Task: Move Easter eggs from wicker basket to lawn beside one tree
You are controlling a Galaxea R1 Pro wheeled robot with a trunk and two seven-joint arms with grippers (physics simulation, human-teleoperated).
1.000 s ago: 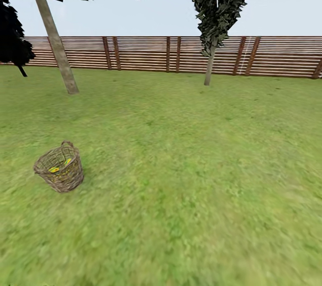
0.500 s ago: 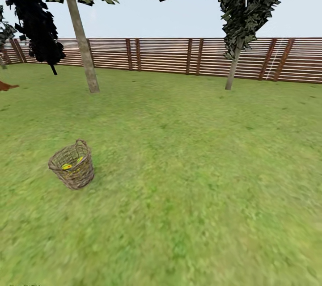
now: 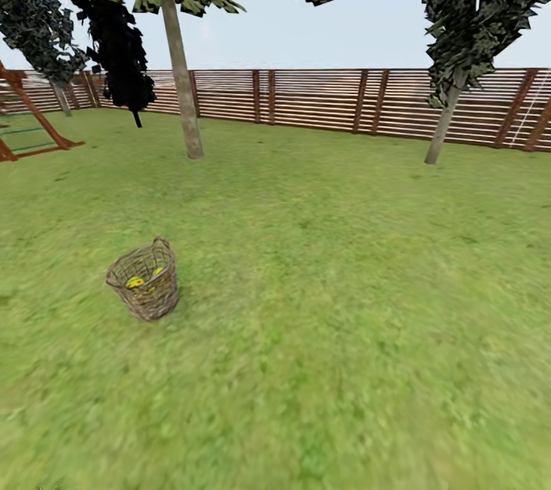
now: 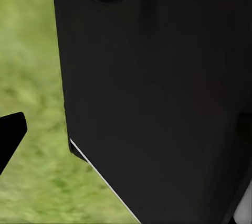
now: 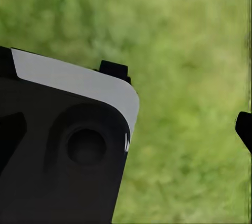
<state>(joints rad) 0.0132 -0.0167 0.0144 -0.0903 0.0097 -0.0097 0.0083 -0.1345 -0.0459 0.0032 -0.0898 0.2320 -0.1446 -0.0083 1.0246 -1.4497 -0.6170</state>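
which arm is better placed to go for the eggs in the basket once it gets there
Left, tentatively. In the head view the wicker basket, with yellow Easter eggs inside, sits on the lawn left of centre, the left arm's side. It is still some way off, so the approach could change this.

Eggs [image 3: 135,282] in upright basket [image 3: 145,298] on lawn [image 3: 344,306]

slatted fence [image 3: 321,98], red swing frame [image 3: 30,122]

- Head view looks forward and down across the lawn [image 3: 329,306] towards the far fence [image 3: 321,96].
- Both wrist views face down, close behind dark robot bodywork [image 4: 157,93], sharing blurred lawn.
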